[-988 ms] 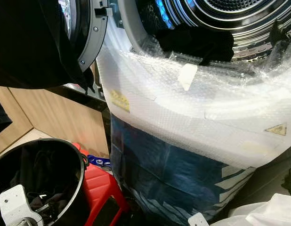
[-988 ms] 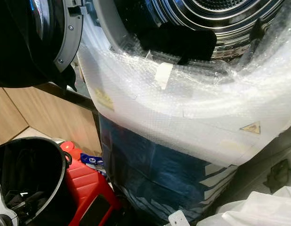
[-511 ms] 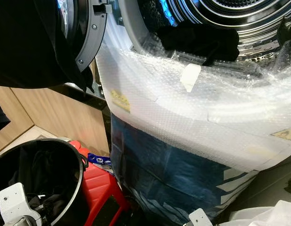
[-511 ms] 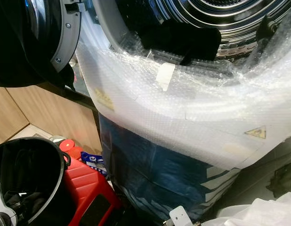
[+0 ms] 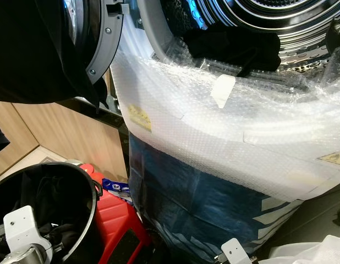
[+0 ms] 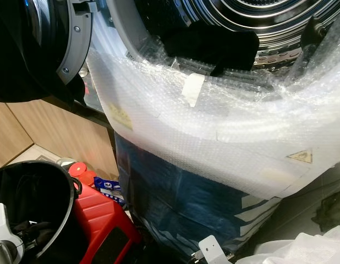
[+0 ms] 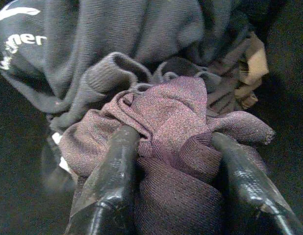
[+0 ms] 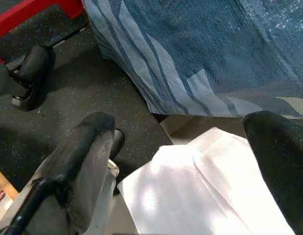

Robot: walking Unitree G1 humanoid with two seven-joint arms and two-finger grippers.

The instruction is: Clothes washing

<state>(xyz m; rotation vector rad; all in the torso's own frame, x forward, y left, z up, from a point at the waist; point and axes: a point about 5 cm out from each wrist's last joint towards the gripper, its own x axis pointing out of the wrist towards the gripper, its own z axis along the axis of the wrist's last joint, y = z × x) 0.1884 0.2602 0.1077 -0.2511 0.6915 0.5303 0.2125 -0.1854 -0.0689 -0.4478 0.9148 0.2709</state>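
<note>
My left gripper (image 7: 175, 169) is down inside the black bucket (image 5: 91, 217), shut on a maroon knitted garment (image 7: 173, 117) that bulges between its two fingers. Under it lies a grey sweatshirt (image 7: 107, 44) with white lettering. The washing machine drum (image 5: 280, 16) stands open above, with a dark garment (image 5: 230, 47) hanging over its lip. The machine's body is wrapped in bubble wrap (image 5: 214, 126) and blue film (image 5: 203, 203). My right gripper (image 8: 186, 147) hangs open and empty low beside the machine, above the dark floor and a white sheet (image 8: 200, 196).
The machine's round door (image 5: 98, 38) is swung open on the left, over a wooden cabinet front (image 5: 65, 137). A red plastic box (image 5: 118, 220) sits between the bucket and the machine. A black caster (image 8: 29, 73) rests on the speckled floor.
My left wrist has edged to the right inside the bucket. The right wrist has risen slightly. The whole view has shifted a little.
</note>
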